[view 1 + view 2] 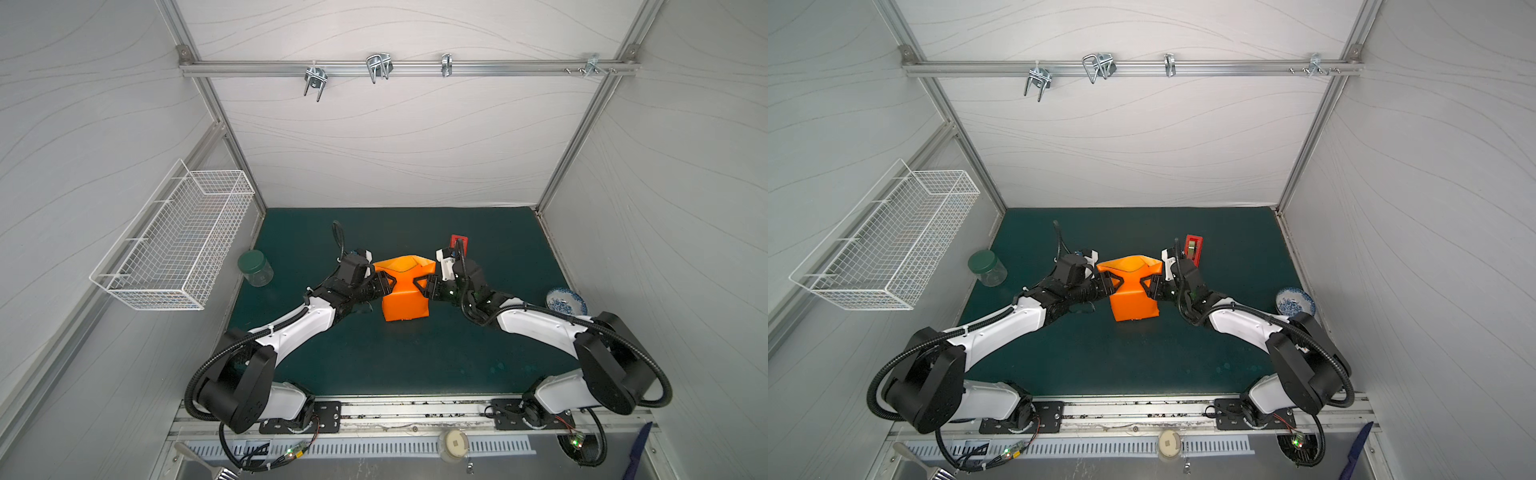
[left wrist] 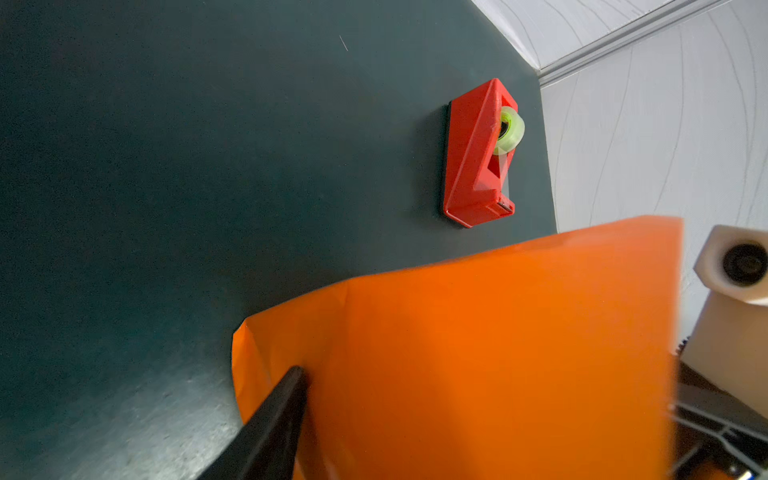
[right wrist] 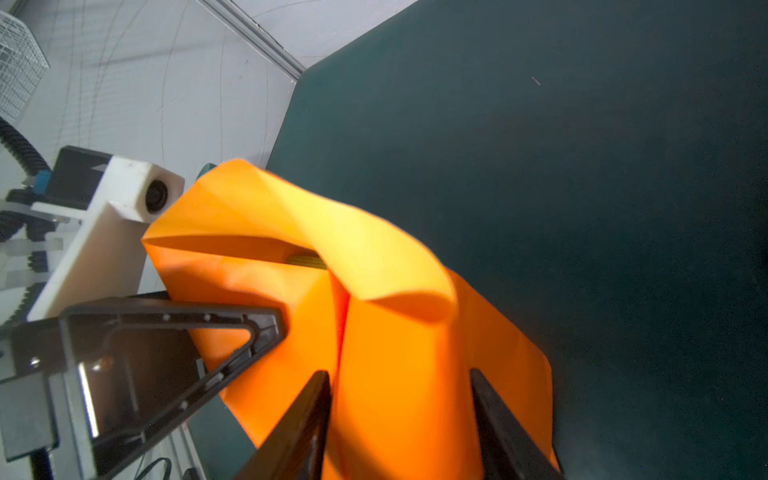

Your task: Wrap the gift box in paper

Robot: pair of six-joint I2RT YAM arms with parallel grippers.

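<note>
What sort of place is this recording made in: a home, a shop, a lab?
Most likely a lab robot cell, not a home: white panel walls on an aluminium frame, two robot arms bolted to a front rail, and a dark green mat as the work surface.

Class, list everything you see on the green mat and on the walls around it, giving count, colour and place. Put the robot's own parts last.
paper: one, orange, middle of the mat, folded up around the box
gift box: one, olive, only a sliver shows inside the paper
tape dispenser: one, red, on the mat behind the right gripper
jar: one, clear with a green lid, left edge of the mat
dish: one, blue and white, right edge of the mat
basket: one, white wire, hung at the left
hooks: four, silver, on the rail at the back
left gripper: one, black, at the paper's left side
right gripper: one, black, at the paper's right side
</note>
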